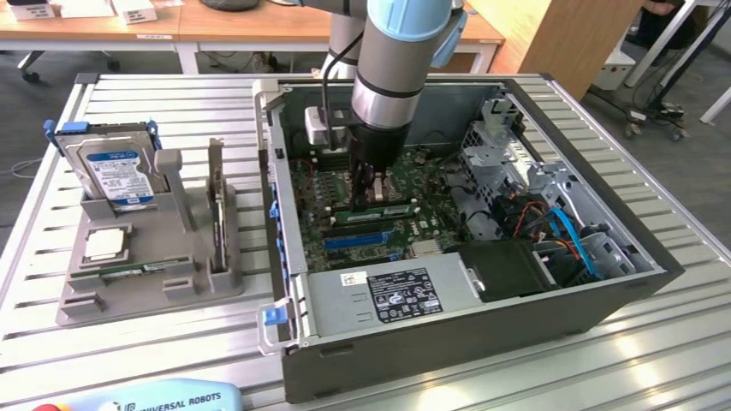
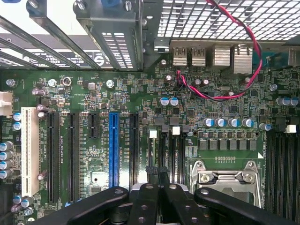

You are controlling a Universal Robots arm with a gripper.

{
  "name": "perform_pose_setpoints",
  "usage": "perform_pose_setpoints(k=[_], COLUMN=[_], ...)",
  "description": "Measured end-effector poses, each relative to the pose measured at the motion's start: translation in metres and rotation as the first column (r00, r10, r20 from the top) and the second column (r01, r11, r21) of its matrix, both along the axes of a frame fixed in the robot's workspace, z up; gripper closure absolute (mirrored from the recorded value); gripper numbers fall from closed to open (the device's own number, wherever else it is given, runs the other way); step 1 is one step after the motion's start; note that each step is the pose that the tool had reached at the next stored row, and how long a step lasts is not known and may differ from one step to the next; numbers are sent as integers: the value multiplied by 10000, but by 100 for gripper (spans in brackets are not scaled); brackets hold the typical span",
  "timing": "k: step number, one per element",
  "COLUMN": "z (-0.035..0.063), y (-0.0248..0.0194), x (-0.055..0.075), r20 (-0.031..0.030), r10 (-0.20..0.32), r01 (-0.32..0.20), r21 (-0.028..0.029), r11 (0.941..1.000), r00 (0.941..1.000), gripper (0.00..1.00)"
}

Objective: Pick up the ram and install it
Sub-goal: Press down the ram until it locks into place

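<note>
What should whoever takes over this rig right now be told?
Pincer: shut, holding nothing that can be made out, down inside the open computer case over the motherboard's memory slots.
Ram: a green strip lying along a slot right under the pincer in the exterior view.
Done: the ram is off the grey holder and at the slot.
Left: full seating is unconfirmed; the slot clips cannot be judged.

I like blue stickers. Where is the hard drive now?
The hard drive stands upright in the grey holder on the exterior view's left, beside the open computer case.
</note>
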State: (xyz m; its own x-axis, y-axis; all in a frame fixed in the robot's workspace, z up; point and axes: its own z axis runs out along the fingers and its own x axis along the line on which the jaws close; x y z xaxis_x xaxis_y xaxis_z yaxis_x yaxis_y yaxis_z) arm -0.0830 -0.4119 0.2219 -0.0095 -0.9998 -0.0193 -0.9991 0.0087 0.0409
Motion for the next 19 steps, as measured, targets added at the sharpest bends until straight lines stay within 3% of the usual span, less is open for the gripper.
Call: perform_pose_setpoints(k=[4,12,19], z=[17,230,358], y=[3,0,0], x=[2,0,0], r20=[16,-5,-8], r10=[0,0,0], r01=[0,0,0], r21=[21,1,1], r11=[10000,10000,10000], r00=[10000,10000,10000], gripper=[90,90,90])
